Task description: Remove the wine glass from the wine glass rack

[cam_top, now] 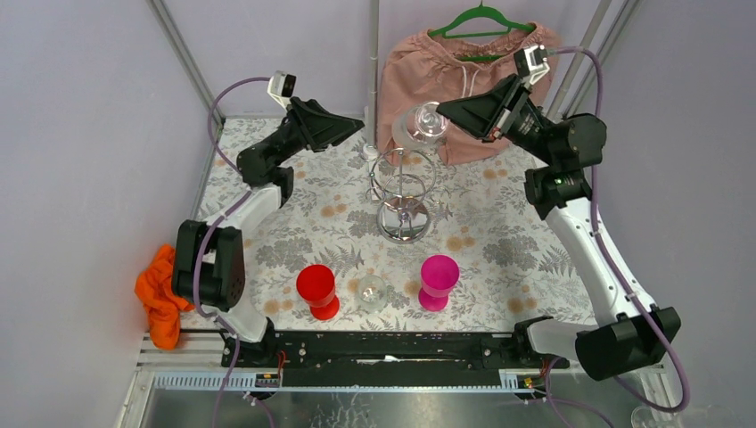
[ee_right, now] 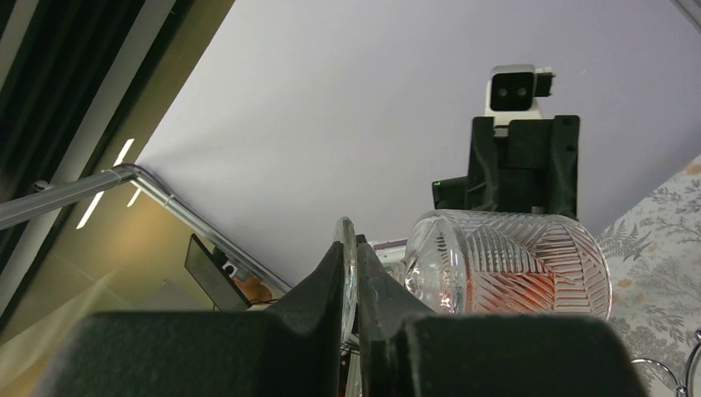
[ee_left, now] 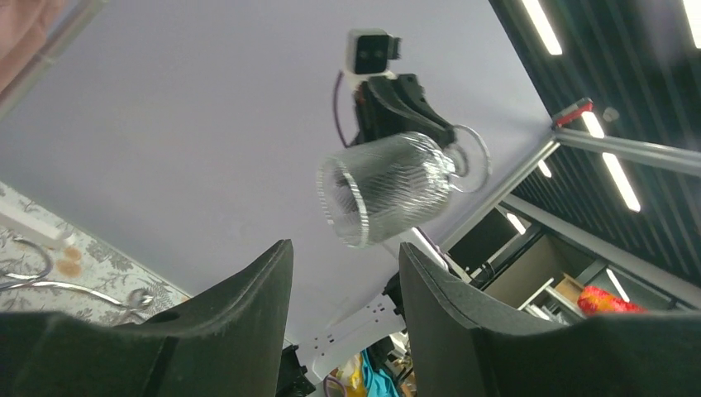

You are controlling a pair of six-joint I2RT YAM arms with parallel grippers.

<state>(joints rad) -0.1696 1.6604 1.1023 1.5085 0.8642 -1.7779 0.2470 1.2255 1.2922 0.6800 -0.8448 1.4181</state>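
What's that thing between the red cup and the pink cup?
A small clear glass sits between them, seen in the top view.

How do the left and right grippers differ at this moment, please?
The left gripper is open; the right gripper is shut. The left gripper holds nothing, while the right gripper pinches the wine glass by its foot, with the bowl tipped sideways towards the left gripper. Both are raised near the wine glass rack, facing each other.
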